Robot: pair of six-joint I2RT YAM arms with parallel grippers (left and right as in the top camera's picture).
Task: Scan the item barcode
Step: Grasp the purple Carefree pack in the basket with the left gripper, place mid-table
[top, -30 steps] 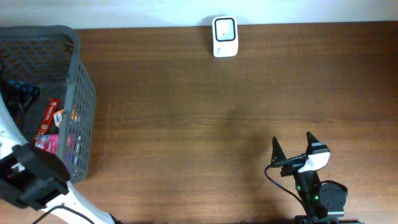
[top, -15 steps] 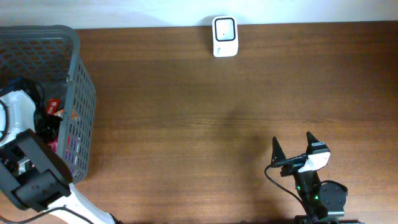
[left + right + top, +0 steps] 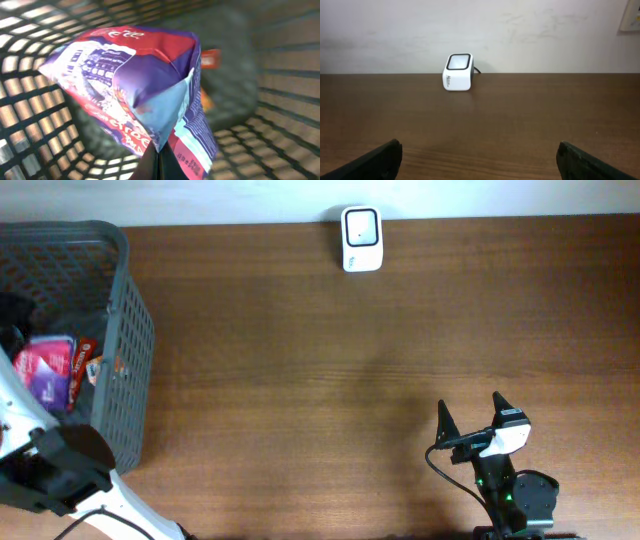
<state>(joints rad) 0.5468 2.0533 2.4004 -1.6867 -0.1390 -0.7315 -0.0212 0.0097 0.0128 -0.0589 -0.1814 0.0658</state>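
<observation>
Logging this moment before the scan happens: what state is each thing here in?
left tool: shut on the purple and red packet.
purple and red packet: pinched at one edge, inside the basket.
basket: upright, with a red packet lying in it.
scanner: upright, nothing in front of it.
right tool: open, empty.

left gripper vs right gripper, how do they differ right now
The left gripper is shut on a purple and red packet; the right gripper is open and empty. The left gripper is in the grey basket; the right gripper sits over the bare table, facing the white scanner. Neither is at the scanner.
</observation>
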